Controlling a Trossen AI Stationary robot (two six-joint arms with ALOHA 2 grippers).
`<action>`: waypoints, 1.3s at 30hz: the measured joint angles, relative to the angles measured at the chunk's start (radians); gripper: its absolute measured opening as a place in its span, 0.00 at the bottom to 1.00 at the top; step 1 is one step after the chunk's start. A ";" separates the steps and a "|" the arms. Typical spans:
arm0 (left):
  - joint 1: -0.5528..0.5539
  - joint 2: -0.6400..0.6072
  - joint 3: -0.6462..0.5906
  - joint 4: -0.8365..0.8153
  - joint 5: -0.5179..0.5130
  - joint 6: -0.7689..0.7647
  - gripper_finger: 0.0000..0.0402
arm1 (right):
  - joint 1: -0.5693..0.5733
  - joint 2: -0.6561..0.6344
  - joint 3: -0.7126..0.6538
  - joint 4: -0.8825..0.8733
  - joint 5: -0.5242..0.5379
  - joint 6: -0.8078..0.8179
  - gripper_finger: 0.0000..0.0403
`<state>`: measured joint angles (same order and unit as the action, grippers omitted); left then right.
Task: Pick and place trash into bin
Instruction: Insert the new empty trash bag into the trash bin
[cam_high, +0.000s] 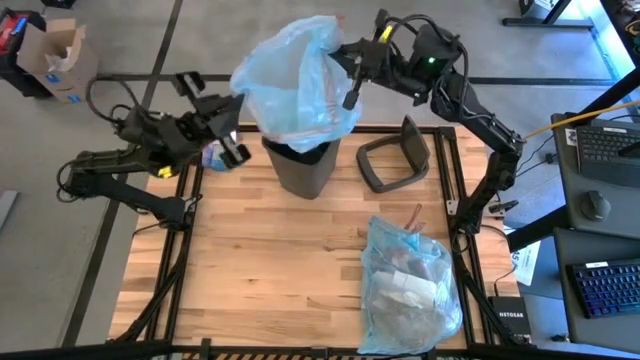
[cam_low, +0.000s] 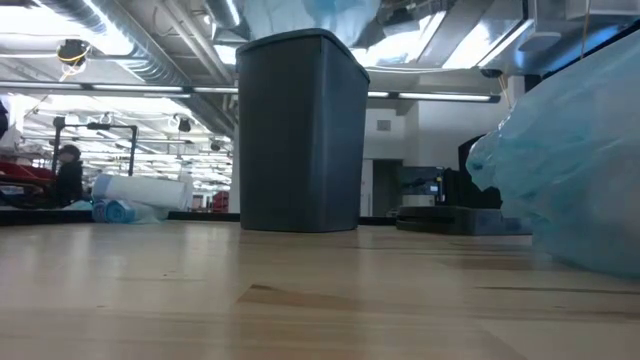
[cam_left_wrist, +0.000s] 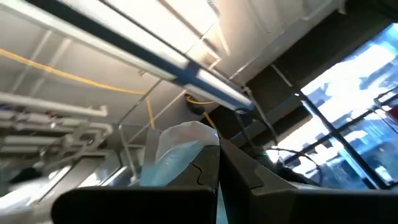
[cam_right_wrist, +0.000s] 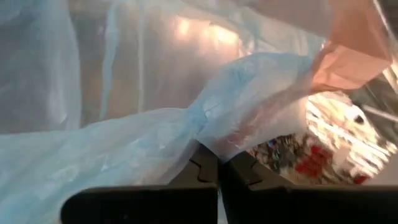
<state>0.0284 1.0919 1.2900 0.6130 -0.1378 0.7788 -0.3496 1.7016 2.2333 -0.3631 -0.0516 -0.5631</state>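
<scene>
At table's far left edge, left gripper (cam_high: 232, 138) sits just beside the bin, fingers pinched closed on a fold of light blue liner bag (cam_high: 295, 80), as its wrist view shows film caught between them. Next right, bin (cam_high: 298, 165) stands upright near the table's far edge, with the liner ballooned high above its rim and not seated. Right gripper (cam_high: 350, 88) is at the bag's right side above the rim, fingers clamped together on a twist of the same film. Grey lid (cam_high: 393, 155) lies on the wood just right of the bin. Nearer the front right, trash (cam_high: 408, 285) sits bundled in 1 clear-blue filled bag (cam_high: 375, 240), well apart from the bin. Judgement: film is light, limp and slippery, tears if pulled hard; 2 opposite edge pinches suit spreading it. Trash bundle likely soft and light; take it at gathered film, not through the contents.
</scene>
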 joint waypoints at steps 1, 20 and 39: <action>0.020 0.006 0.000 0.011 0.001 -0.025 0.00 | 0.000 0.000 0.000 -0.016 0.019 -0.003 0.00; 0.114 0.089 -0.001 -0.091 -0.042 -0.333 0.00 | -0.026 0.041 -0.004 -0.192 0.043 0.003 0.00; 0.150 0.066 0.000 -0.554 -0.375 -0.239 0.00 | -0.121 0.166 -0.005 -0.440 0.132 0.024 0.00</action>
<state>0.1783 1.1580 1.2900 0.0587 -0.5129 0.5401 -0.4706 1.8678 2.2280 -0.8033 0.0800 -0.5388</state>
